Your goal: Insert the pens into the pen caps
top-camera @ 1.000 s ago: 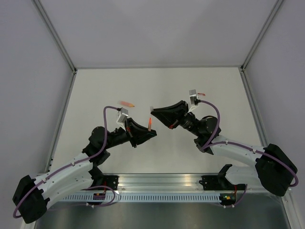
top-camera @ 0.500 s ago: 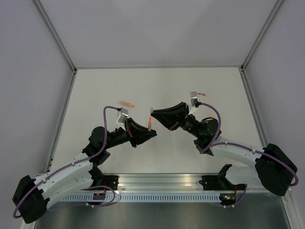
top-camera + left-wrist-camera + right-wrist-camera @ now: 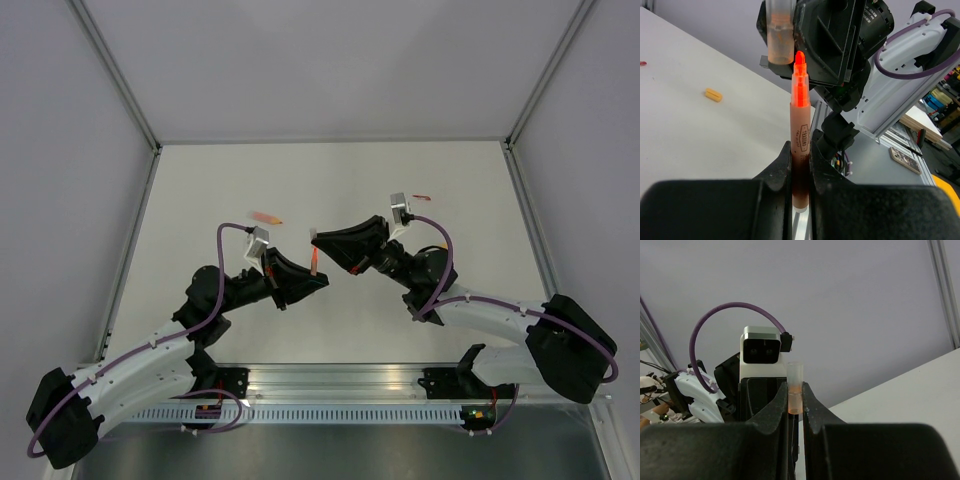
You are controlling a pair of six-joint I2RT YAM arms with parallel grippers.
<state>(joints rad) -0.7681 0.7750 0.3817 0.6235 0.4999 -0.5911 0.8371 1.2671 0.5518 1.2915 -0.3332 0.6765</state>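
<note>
My left gripper (image 3: 318,277) (image 3: 801,155) is shut on an orange-pink pen (image 3: 800,115) (image 3: 316,262), which stands upright with its bright orange tip on top. My right gripper (image 3: 318,240) (image 3: 795,390) is shut on a translucent, orange-tinted pen cap (image 3: 795,390) (image 3: 779,40). It hangs just above the pen with its mouth facing down. In the left wrist view the pen tip sits right beside the cap's mouth, slightly off to one side. I cannot tell whether they touch.
Another orange pen (image 3: 266,216) lies on the white table behind the left arm. A small red piece (image 3: 422,196) (image 3: 642,63) lies behind the right wrist. A short yellow-orange stub (image 3: 713,94) rests on the table. Grey walls enclose the table on three sides.
The right arm has shifted slightly left, bringing the cap closer over the pen tip. The left arm has held still.
</note>
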